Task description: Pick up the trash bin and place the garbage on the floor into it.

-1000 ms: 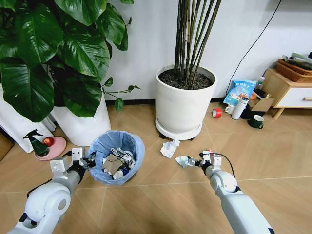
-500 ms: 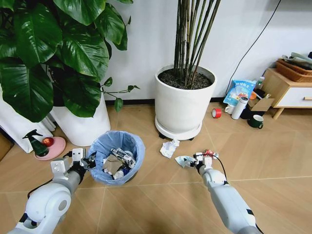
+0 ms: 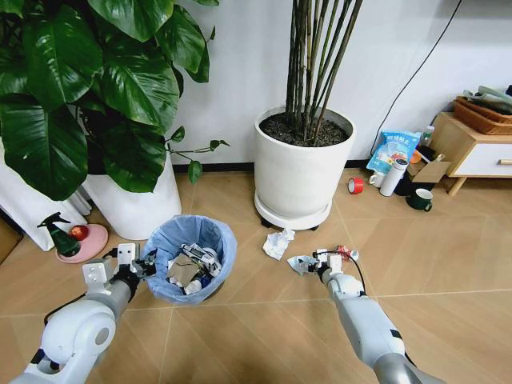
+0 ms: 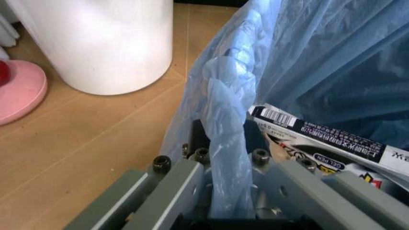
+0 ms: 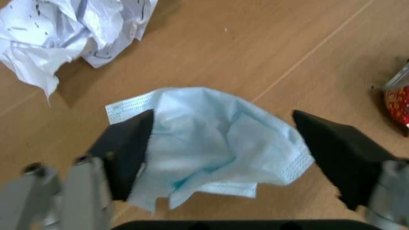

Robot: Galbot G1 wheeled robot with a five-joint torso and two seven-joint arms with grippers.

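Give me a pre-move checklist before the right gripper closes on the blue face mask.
1. Right gripper open, jaws on either side of the face mask: ok.
2. Mask lying free on the floor: ok.
3. Crumpled paper clear of the jaws: ok.
4. Red can outside the jaws: ok.
5. Left gripper clamped on the trash bin liner: ok.
6. Fingertips touching the floor: cannot tell.

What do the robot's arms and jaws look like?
Both arms are smooth, glossy white tubes with rounded joints. The left gripper has a boxy grey metal body with black screws and small square white tabs. The right gripper has grey metal parts, wedge-shaped black jaws, and a thin black cable looping along its wrist.
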